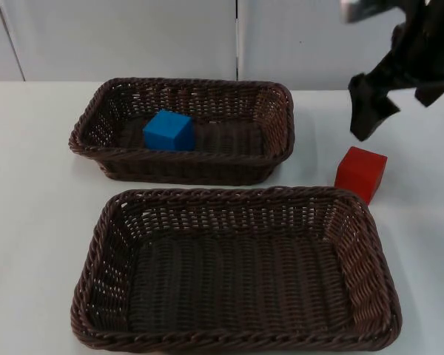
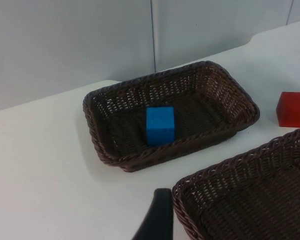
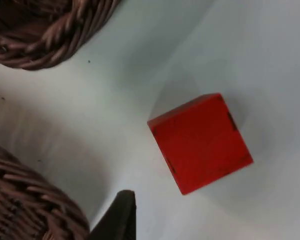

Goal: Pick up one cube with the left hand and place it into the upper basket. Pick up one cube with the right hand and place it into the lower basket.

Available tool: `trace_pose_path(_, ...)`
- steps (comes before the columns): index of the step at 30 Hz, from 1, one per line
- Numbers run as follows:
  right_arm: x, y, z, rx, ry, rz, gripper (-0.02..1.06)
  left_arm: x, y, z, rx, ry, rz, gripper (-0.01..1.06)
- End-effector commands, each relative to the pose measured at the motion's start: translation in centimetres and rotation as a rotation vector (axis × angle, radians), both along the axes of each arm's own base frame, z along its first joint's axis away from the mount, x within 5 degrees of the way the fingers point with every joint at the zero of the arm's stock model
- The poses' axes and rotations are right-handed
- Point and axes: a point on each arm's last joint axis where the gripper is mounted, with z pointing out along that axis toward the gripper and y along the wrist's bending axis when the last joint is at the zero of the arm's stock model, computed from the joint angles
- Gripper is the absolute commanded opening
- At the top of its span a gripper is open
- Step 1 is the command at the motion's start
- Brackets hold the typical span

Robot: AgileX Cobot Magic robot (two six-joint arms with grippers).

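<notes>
A blue cube (image 1: 168, 130) (image 2: 160, 125) lies inside the upper basket (image 1: 274, 100) (image 2: 97, 125), toward its left end. The lower basket (image 1: 359, 222) (image 2: 225, 172) holds nothing. A red cube (image 1: 361, 173) (image 2: 293, 109) (image 3: 200, 142) rests on the white table just right of the gap between the baskets. My right gripper (image 1: 399, 103) hangs open above and behind the red cube, nothing between its fingers; one fingertip (image 3: 117, 215) stands near the cube. My left gripper (image 2: 157, 220) waits back at the table's left, facing the upper basket.
The grey partition wall (image 1: 133, 37) closes the table at the back. Bare white table (image 1: 29, 192) lies left of both baskets and to the right around the red cube. The baskets stand close together with a narrow strip between them.
</notes>
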Motion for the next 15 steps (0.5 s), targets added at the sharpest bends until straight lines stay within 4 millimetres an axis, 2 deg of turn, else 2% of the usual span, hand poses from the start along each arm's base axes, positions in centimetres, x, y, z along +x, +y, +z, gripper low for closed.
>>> trace_pose_path(1,0.5,0.3,-0.7,-0.007,-0.008,0.027,1.05,-0.1,0.0,-0.1,0.006,0.001,-0.002,0.78)
trace_pose_path(15,2.2,1.1,-6.3,-0.006,-0.026,0.063,1.05,-0.1,0.0,-0.1,0.006,0.001,-0.002,0.78)
